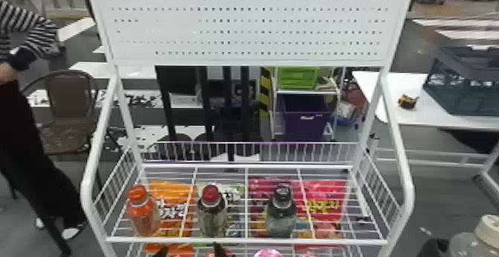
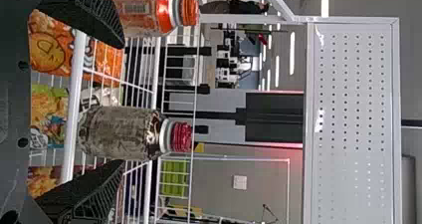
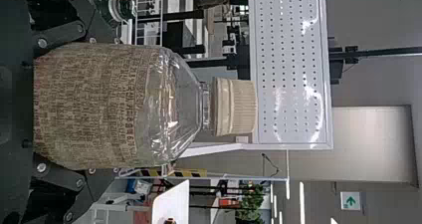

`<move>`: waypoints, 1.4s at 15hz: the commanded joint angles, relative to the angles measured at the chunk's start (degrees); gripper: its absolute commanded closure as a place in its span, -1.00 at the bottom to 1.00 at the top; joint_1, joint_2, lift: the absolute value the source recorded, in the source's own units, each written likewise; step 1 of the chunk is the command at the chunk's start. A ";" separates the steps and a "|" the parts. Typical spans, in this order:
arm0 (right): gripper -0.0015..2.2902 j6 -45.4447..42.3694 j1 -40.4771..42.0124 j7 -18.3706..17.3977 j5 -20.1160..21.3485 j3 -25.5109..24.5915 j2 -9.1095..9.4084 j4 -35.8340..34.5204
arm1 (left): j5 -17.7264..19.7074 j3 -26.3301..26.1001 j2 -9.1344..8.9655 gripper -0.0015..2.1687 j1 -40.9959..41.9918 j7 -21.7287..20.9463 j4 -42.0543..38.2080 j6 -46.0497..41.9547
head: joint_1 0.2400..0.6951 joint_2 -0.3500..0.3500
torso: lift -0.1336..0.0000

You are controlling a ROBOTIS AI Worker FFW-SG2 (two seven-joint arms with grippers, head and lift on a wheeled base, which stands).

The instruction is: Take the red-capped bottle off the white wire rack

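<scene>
Head view: the red-capped bottle (image 1: 212,215) is standing near the white wire rack's (image 1: 245,241) front edge; the left claw (image 1: 189,251) is hanging spread, the right claw (image 1: 435,248) pinching a white-capped bottle (image 1: 469,244). Left wrist view: red-capped bottle showing between the tips. Right wrist view: white cap (image 3: 236,107) poking out.

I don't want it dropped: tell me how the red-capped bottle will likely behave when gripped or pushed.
The red-capped bottle looks like smooth plastic, so it may slip in a loose grip. Standing upright on wires, it could tip if pushed near its cap; its rounded body might roll once down.
</scene>
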 commanded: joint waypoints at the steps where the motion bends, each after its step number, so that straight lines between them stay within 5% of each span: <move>1: -0.27 -0.65 0.15 0.00 -0.09 0.00 0.05 0.17 | 0.07 -3.32 -1.58 -0.93 -4.81 0.13 8.42 -4.03 | 0.14 0.00 | 1.00; 6: -0.27 -2.41 1.11 0.00 -0.36 -0.09 0.05 0.25 | 0.16 -5.16 -4.83 -0.93 -13.43 0.22 20.19 -7.72 | 0.14 0.00 | 1.00; 16: -0.27 -8.39 3.75 0.09 -2.03 -2.11 0.05 0.87 | 4.99 -3.58 -5.44 -0.92 -24.94 -1.81 29.86 -6.49 | 0.14 0.00 | 1.00; 18: -0.27 -8.56 3.84 0.09 -2.29 -2.29 0.05 0.87 | 5.70 -3.49 -5.44 -0.49 -25.56 -4.09 29.33 -3.50 | 0.14 0.00 | 1.00; 20: -0.27 -8.56 3.84 0.09 -2.29 -2.11 0.05 0.78 | 5.79 -3.41 -5.44 0.87 -25.29 -3.83 28.19 -0.34 | 0.14 0.00 | 1.00; 21: -0.27 -8.56 3.84 0.09 -2.29 -2.11 0.05 0.78 | 5.70 -3.49 -5.35 0.98 -24.85 -3.56 26.87 1.24 | 0.14 0.00 | 1.00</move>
